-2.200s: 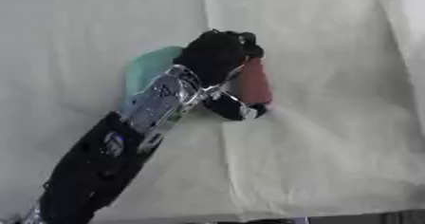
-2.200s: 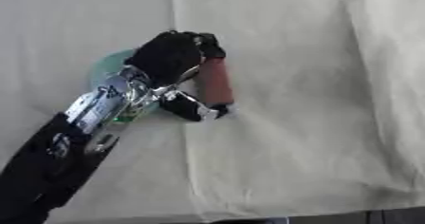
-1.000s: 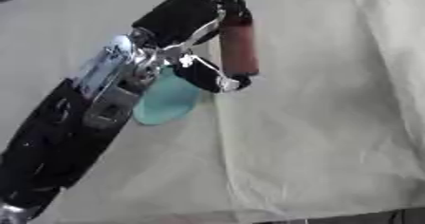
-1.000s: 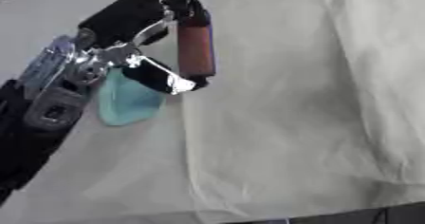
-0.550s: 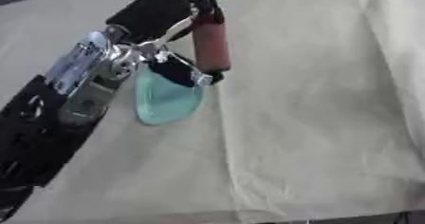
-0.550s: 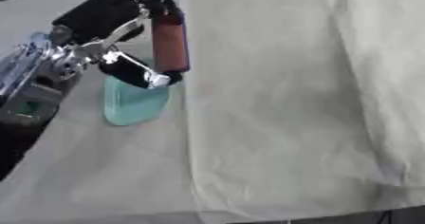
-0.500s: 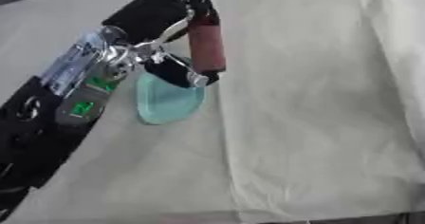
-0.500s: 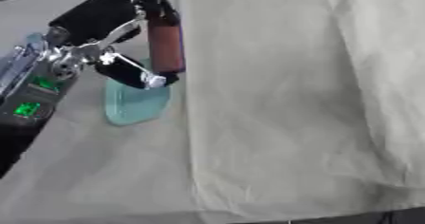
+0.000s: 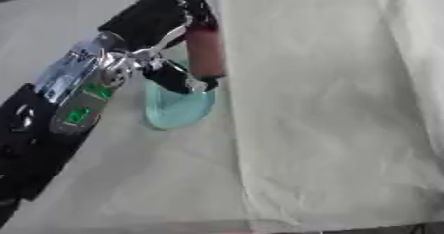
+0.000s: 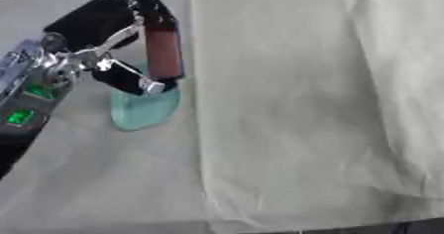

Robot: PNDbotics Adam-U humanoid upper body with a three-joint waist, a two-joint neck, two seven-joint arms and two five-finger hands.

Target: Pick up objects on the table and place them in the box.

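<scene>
In the left eye view the left hand [image 9: 160,22] comes in from the near left, its fingers curled over the top of a reddish-brown cylinder [image 9: 206,52] and the thumb tucked under its lower end — the cylinder is pinched end to end and hangs nearly upright, clear of the table. That hold suits carrying: nothing of the cylinder drags on the pale cloth [image 9: 329,104]. Just below and behind the hand a pale green flat object [image 9: 178,109] lies on the cloth, likely the place to set the cylinder down. No box shows, nor the right hand.

In the right eye view the same grasp reads more plainly: the cylinder [image 10: 163,53] stands between the dark fingers above and the thumb below, with the green object [image 10: 143,108] resting on the table beneath the thumb. The cloth's long fold runs near to far just right of the cylinder. I judge the pick as done and the lowering onto the green object as the step in hand.
</scene>
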